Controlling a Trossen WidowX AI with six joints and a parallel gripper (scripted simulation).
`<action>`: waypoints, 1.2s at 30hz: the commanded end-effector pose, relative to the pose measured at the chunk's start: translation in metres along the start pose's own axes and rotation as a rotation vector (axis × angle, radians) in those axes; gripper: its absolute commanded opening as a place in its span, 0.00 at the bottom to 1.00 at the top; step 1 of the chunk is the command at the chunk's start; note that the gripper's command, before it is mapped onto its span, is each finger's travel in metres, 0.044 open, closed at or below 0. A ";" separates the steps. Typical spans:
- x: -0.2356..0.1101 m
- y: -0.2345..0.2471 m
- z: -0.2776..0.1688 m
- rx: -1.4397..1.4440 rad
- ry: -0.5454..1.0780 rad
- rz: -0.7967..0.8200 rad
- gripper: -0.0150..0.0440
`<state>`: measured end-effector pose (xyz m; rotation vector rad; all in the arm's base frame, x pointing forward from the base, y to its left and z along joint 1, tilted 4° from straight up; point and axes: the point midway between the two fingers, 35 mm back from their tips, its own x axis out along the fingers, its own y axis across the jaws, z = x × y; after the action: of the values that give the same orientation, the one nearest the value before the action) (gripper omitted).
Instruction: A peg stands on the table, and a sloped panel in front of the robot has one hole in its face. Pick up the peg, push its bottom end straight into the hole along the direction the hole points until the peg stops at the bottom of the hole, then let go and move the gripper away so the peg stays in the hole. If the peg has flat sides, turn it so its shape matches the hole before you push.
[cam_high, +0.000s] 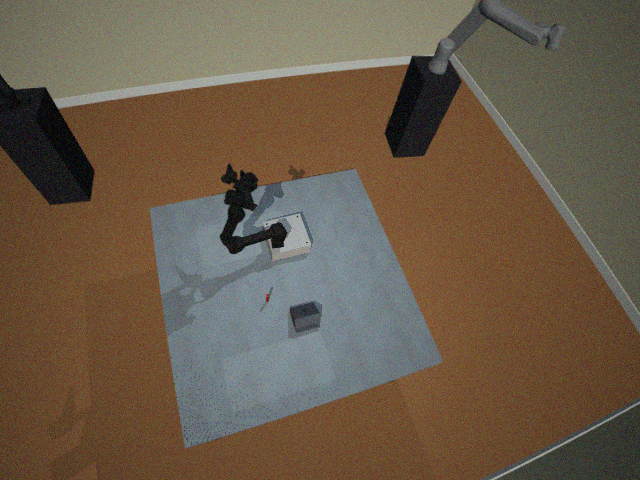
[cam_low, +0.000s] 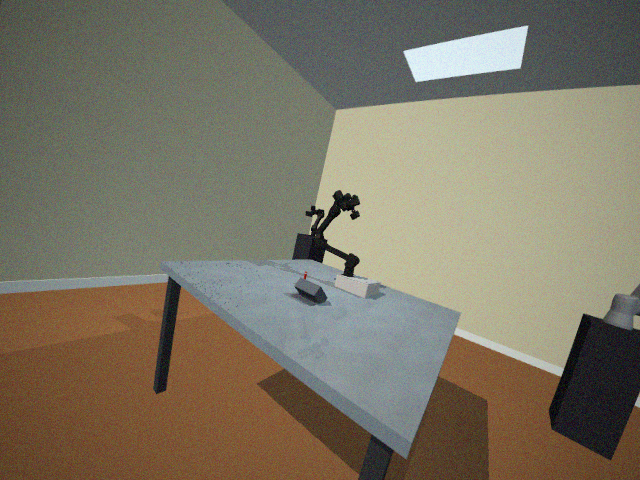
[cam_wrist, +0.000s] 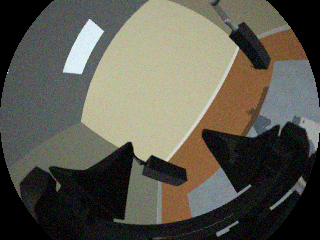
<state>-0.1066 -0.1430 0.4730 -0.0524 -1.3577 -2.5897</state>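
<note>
The gripper (cam_wrist: 167, 154) is waiting high up with fingers wide apart, holding nothing. The little red peg (cam_high: 267, 296) is standing on the table (cam_high: 361, 320) beside the sloped panel (cam_high: 305, 316). It should be swinging over to the peg first.

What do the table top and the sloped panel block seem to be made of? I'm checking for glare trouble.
Table top: pale blue-grey with faint mottling and dark speckles, matte, perhaps painted or laminate; no bright highlights show. Sloped panel block: uniform dark grey, dull finish, possibly plastic or painted metal; the look leaves it open.
</note>
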 end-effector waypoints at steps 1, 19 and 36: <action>0.000 0.000 0.001 0.000 -0.003 -0.001 0.98; 0.014 -0.054 0.102 -0.047 -0.317 -0.190 1.00; -0.012 -0.105 0.175 -0.123 -0.586 -0.418 1.00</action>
<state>-0.1336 0.0378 0.4887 -0.6109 -1.4921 -3.1053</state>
